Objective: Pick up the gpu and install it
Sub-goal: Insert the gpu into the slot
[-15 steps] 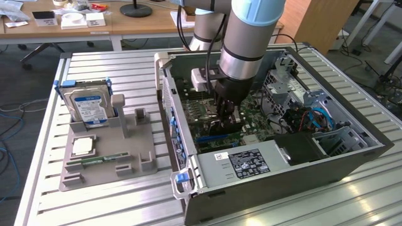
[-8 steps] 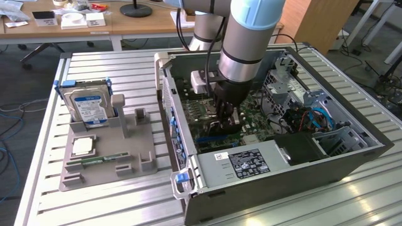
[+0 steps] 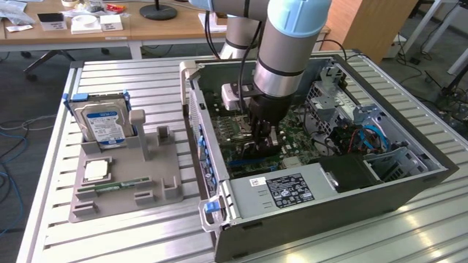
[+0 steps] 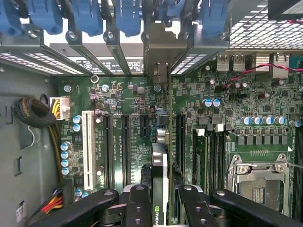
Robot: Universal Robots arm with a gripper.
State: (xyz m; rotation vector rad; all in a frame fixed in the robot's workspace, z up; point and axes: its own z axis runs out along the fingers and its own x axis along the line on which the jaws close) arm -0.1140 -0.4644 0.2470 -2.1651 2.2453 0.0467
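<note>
While vertical, gripper [image 4: 161,201] clamps gpu [image 4: 160,179].

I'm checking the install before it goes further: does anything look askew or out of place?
Nothing stands out. The gripper holds the gpu edge-on above the motherboard, in line with its slots.

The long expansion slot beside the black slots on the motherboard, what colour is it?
White, clearest in the wrist view.
</note>
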